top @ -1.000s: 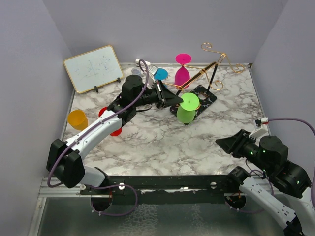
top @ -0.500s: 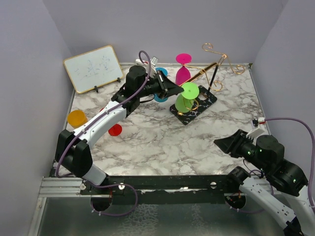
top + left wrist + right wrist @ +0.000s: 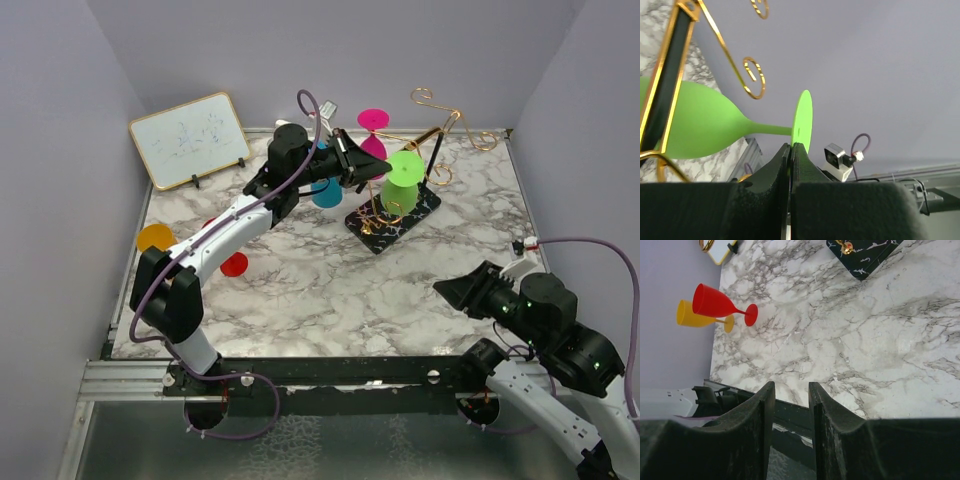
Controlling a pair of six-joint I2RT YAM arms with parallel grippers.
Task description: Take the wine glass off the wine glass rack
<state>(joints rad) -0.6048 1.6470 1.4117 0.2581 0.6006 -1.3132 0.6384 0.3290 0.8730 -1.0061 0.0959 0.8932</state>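
My left end effector (image 3: 791,146), pinching the wine glass (image 3: 705,120), has raised it beside the rack (image 3: 420,205). The post (image 3: 664,95) half-hides its bowl.

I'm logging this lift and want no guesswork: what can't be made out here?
Left wrist: rim of the green plastic wine glass, behind the gold wire rack and past the left edge.
Top: whether that glass is free of the rack; they overlap beside the left pincer.
Right wrist: rack cut by the top edge; only its black base and bits of gold metal show.

Top camera overlooks the table (image 3: 300,290) from behind; wrist cameras look sideways from closer, all sharing the rack (image 3: 418,206).
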